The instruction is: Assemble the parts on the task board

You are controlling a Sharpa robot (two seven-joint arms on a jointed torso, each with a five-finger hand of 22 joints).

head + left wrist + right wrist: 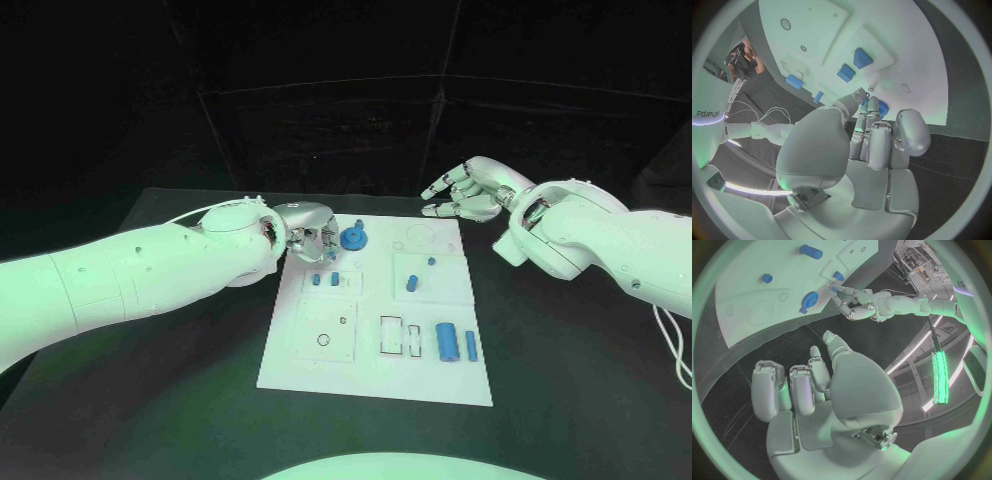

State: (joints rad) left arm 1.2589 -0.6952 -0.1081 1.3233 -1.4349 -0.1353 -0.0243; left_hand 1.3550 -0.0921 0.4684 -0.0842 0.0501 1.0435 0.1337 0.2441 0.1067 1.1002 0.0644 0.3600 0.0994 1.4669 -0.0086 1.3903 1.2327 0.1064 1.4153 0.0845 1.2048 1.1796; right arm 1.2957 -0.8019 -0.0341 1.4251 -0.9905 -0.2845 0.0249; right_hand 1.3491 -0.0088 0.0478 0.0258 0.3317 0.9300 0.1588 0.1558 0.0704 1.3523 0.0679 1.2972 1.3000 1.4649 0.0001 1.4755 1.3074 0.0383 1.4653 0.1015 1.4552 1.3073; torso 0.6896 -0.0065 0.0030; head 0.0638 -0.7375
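Task board lies mid-surface, small blue parts scattered on it. Left hand pinches a small blue part beside the round one at the board's 11 o'clock; right hand hovers empty at 1 o'clock, fingers apart. Parts look light, stiff and slippery, best pinched by their sides.

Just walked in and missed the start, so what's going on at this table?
The robot is assembling small blue parts on the white task board. Its left hand is at the board's far left corner, fingers at a small blue part beside the round one; whether it grips it I cannot tell. The right hand hovers off the board's far right corner, holding nothing. Two blue cylinders lie near the board's near right side.
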